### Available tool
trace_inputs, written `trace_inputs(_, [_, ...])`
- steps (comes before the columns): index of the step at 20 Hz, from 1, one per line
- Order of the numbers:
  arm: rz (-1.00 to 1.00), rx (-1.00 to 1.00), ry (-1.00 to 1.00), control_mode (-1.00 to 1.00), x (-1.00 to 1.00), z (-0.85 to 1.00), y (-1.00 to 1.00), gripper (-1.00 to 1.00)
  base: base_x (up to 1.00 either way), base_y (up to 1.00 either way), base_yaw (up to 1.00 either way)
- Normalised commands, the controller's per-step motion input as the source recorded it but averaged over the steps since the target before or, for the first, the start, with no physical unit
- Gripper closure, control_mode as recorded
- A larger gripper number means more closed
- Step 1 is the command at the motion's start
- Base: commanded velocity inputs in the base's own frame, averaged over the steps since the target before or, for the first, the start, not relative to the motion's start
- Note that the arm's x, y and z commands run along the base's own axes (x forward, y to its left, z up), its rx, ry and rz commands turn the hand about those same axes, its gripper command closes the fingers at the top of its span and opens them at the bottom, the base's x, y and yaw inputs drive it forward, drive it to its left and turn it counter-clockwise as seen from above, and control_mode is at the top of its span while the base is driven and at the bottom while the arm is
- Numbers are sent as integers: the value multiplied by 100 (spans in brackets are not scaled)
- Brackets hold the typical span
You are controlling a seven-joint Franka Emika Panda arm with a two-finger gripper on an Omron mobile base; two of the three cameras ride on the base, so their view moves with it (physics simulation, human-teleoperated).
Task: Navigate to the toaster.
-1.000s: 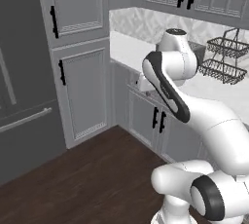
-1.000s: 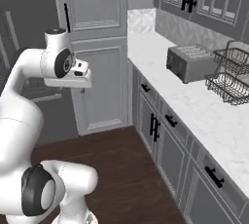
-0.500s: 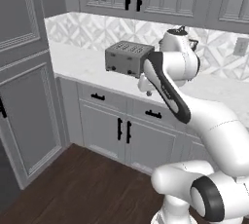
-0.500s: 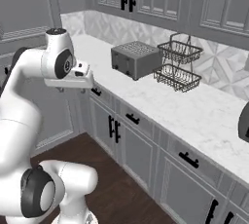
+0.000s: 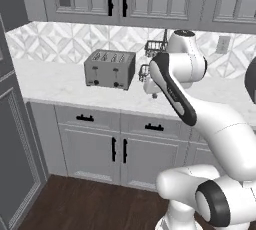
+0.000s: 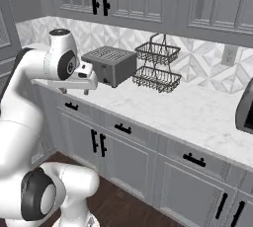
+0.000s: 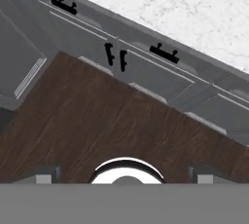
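Counter [image 5: 55, 86]: I see a white marbled top crossing the middle of the left base view; my own arm covers its right stretch there. In the hand view it fills the upper right corner [image 7: 194, 9].
Base cabinets [image 5: 100, 146]: grey doors and drawers with dark handles under the counter. Their right part is hidden behind the arm in the left base view.
Floor [image 7: 97, 125]: dark wood, filling the centre of the hand view.
Toaster [image 5: 109, 69]: grey brushed metal, sitting on the counter against the patterned backsplash, left of centre in the left base view. I make out four top slots and two dark knobs on its front. In the right base view [image 6: 111, 64] its lower left corner is covered by my hand. I can read no brand or writing on it.
Wire basket [image 6: 157, 65]: two-tier, dark wire, just beside the toaster toward frame right. In the left base view the arm hides most of it.
Dark object [image 6: 245, 107]: cut off by the right edge of the right base view; I cannot tell what it is.
Gripper [image 7: 124, 177]: only the two tips peek up at the bottom of the hand view, well apart, so the jaws stand wide with nothing between them.
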Motion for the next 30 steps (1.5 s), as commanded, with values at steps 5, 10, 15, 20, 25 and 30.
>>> trace_inputs(5, [0, 0, 0, 100, 0, 0, 0, -100, 45, 66, -31])
trace_inputs(10, [0, 0, 0, 100, 0, 0, 0, -100, 57, 62, -42])
trace_inputs(15, [0, 0, 0, 100, 0, 0, 0, -100, 68, 31, -50])
trace_inputs(20, [0, 0, 0, 100, 0, 0, 0, -100, 49, 51, -35])
trace_inputs(25, [0, 0, 0, 100, 0, 0, 0, -100, 53, 48, -13])
trace_inputs(30, [0, 0, 0, 100, 0, 0, 0, -100, 66, 32, -1])
